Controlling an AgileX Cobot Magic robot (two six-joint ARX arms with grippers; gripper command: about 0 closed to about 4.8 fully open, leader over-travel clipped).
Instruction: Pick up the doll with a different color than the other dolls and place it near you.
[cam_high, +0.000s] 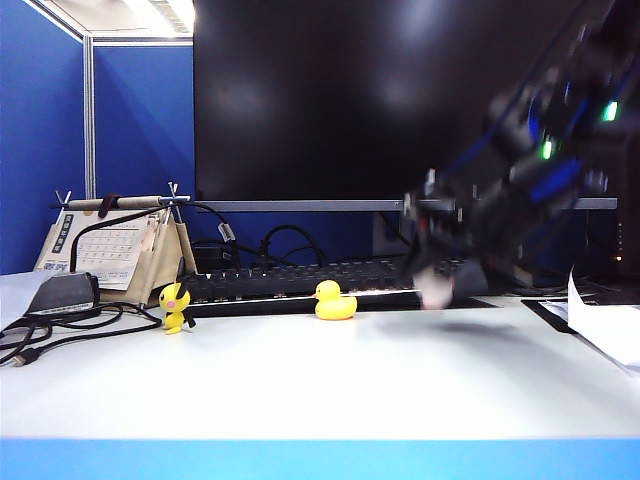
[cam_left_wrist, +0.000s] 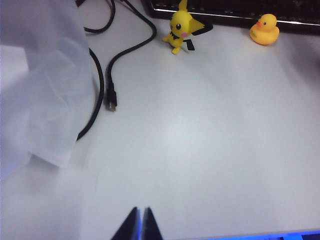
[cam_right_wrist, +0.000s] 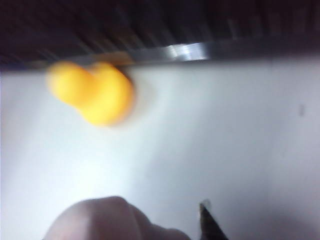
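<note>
A black keyboard (cam_high: 300, 280) ran along the back edge of the white bench (cam_high: 330, 385), with a desk calendar (cam_high: 115, 250) and loose black cables (cam_high: 60, 325) at the back-left corner and white paper (cam_high: 610, 325) at the right edge. Two yellow toys stood just in front of the keyboard, well apart: a figure w/ black-tipped ears (cam_high: 176, 307) to the left, a rubber duck (cam_high: 334, 301) nearer the middle. No containers in shot. The right gripper (cam_high: 440, 285), blurred, hung above the bench right of the duck, clamped on the white rabbit doll (cam_right_wrist: 107, 220), its pale pinkish shape filling the space betw. the jaws in the right wrist view. The left gripper (cam_left_wrist: 139, 225) sat near the front edge, fingers pressed together, nothing held.
</note>
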